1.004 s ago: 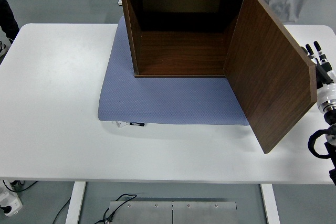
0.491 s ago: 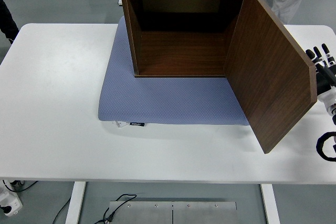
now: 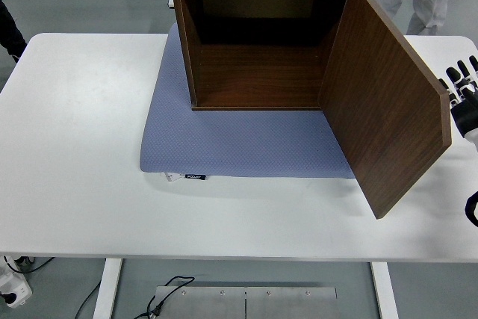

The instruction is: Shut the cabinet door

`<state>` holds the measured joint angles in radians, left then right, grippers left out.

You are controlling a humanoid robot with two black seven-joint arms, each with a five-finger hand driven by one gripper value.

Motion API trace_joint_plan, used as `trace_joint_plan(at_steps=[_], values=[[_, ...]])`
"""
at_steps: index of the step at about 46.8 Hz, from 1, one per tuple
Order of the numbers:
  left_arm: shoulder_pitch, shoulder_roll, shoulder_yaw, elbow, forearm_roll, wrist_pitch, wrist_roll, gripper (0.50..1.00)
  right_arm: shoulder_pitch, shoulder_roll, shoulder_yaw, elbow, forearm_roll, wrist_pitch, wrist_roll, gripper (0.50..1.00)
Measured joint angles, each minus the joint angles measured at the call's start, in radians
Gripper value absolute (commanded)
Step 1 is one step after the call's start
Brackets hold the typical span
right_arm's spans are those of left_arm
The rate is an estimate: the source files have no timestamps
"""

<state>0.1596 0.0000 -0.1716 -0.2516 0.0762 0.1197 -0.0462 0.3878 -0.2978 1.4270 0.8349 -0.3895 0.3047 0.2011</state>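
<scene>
While door [image 3: 385, 102] hangs wide open on cabinet [image 3: 272, 35], right hand [image 3: 464, 91] sits just beside its outer edge, fingers spread, holding nothing.

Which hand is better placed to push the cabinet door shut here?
Right. The right hand is just beyond the open door's free edge, while no left arm shows anywhere in view.

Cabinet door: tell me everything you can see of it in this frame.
The cabinet door is a flat dark-brown panel that looks like wood veneer, with no handle showing. It is hinged at the right side of the cabinet and stands wide open, swung out toward the table's near edge over the blue mat. The right hand is just beyond its free edge; contact cannot be told.
</scene>
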Motion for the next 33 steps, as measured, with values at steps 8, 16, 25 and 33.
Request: trace_joint_plan(at_steps=[8,16,25,33], values=[[-0.001,0.000,0.000,0.000,0.000,0.000,0.000,1.000,-0.053,-0.041,-0.001,0.015,0.000,0.054,-0.012,1.000],[-0.001,0.000,0.000,0.000,0.000,0.000,0.000,1.000,-0.118,-0.082,0.000,0.072,0.000,0.081,-0.013,1.000],[-0.001,0.000,0.000,0.000,0.000,0.000,0.000,1.000,-0.194,-0.135,0.004,0.184,0.000,0.089,-0.010,1.000],[-0.001,0.000,0.000,0.000,0.000,0.000,0.000,1.000,-0.279,-0.175,0.032,0.290,0.000,0.093,-0.003,1.000]])
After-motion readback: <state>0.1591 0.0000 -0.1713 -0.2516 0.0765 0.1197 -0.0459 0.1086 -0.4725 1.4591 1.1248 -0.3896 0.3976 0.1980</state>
